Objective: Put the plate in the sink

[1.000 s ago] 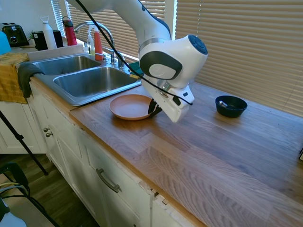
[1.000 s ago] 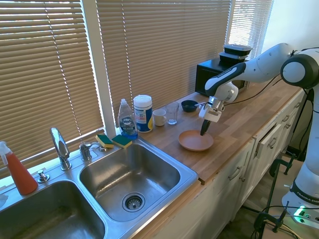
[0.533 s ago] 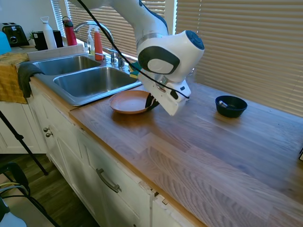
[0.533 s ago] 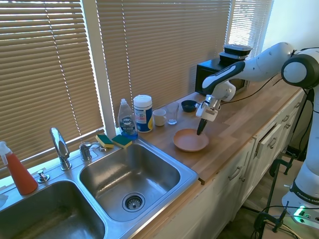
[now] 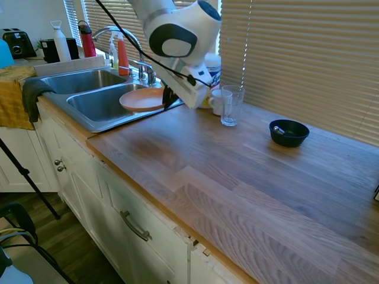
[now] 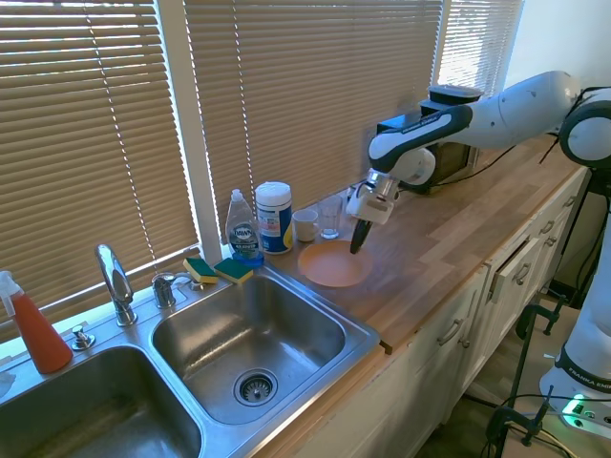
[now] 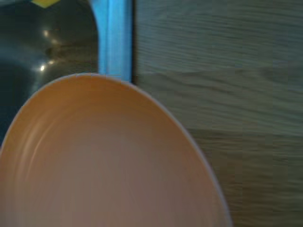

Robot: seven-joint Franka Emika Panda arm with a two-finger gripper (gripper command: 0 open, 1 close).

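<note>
Over the sink's (image 5: 89,121) edge, the hand (image 5: 168,98) grips the plate (image 5: 141,99).

- The plate (image 7: 113,161), salmon-orange with a low raised rim, filled most of the close view.
- Beyond its rim lay the wooden bench (image 7: 222,94).
- The sink (image 7: 47,52) showed as a steel edge and dark basin, partly beneath the plate.

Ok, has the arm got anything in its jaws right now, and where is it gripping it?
Yes, the gripper holds the orange plate by its rim, on the edge facing away from the sink. The plate is lifted off the counter.
</note>
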